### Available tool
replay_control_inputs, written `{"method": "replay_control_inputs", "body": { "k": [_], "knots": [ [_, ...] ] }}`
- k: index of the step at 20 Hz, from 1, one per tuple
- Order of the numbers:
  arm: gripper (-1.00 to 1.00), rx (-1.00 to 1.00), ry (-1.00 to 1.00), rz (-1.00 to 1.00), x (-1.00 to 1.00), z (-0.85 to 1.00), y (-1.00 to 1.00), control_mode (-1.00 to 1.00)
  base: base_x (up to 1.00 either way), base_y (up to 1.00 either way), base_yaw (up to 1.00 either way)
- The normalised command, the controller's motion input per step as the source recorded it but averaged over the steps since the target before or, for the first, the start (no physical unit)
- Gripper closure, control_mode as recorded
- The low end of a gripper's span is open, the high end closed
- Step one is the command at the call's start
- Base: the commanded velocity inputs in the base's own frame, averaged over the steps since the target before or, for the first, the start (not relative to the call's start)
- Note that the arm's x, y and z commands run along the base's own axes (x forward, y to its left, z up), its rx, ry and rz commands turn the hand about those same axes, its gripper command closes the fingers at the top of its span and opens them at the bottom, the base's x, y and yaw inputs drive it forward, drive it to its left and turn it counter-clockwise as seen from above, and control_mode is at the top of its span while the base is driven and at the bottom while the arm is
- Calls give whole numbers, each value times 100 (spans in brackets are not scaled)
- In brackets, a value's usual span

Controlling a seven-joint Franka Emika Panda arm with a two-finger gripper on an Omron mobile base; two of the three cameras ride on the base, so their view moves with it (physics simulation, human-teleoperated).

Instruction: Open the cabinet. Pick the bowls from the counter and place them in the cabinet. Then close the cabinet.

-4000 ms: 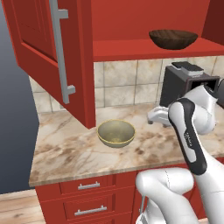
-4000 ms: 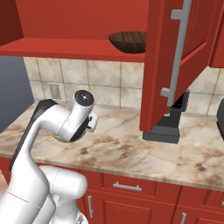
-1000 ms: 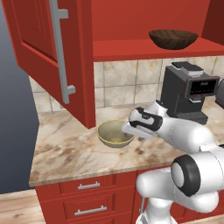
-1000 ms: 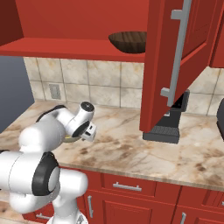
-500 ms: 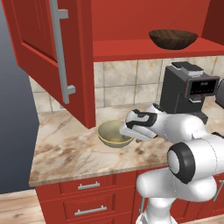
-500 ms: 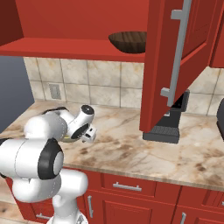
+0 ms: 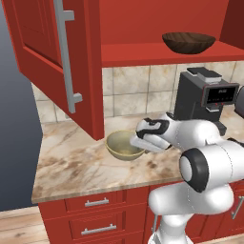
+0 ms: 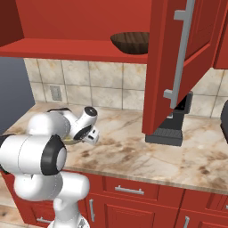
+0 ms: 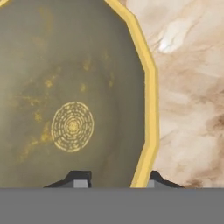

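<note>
Marble counter (image 7: 71,167) with olive-tan bowl (image 7: 123,146) and coffee machine (image 7: 205,97); brown bowl (image 7: 188,42) on cabinet shelf (image 7: 157,52)

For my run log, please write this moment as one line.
phase: grasping second bowl | claw: straddling rim of olive-tan bowl on counter | dark brown bowl: in cabinet | doors: open

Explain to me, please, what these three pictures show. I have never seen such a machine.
It is a white robot arm in a simulated kitchen. Two pictures come from cameras behind it, left and right; the third from a camera on its hand. On the counter stand an olive bowl and a coffee machine. A brown bowl already sits in the open cabinet. The gripper has one finger inside the olive bowl's rim and one outside; whether it already pinches the rim I cannot tell.
</note>
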Motion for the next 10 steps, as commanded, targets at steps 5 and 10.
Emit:
{"method": "replay_control_inputs", "body": {
  "k": [5,10],
  "knots": [
    [100,0,0,0,-1,-23,8,-100,0,0,0],
    [100,3,-4,-19,-59,15,-24,-100,0,0,0]
  ]
}}
